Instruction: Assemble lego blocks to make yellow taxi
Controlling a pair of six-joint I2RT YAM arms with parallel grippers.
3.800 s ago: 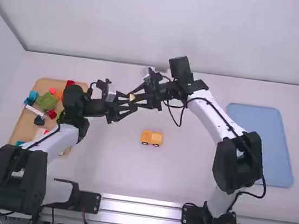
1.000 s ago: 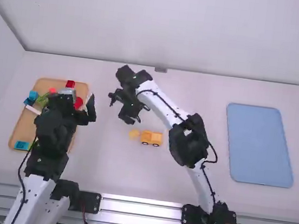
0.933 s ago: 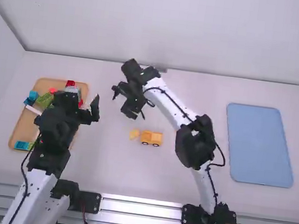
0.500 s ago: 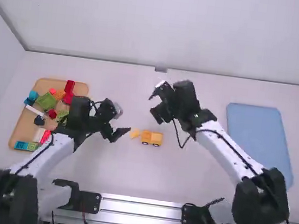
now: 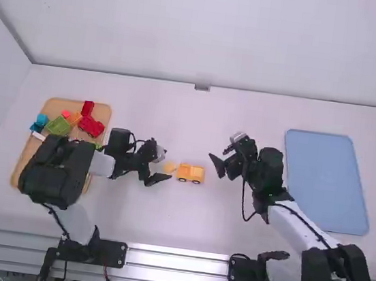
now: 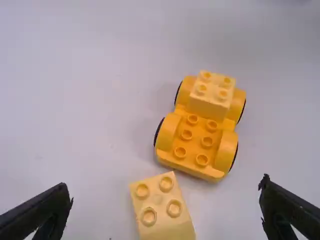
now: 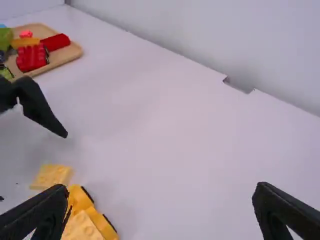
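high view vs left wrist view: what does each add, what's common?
High view adds: blue tray, wooden tray holding mixed blocks, right gripper.
Left wrist view adds: six bare studs on the yellow wheeled base, four on the loose yellow block.
Both: that base with a mounted block, the loose block beside it, left gripper.

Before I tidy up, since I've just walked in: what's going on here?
A robot is building a yellow toy taxi. Its wheeled base carries one four-stud block. The left gripper is open by a loose pale-yellow block beside it; the right gripper is open and empty, off to the other side.
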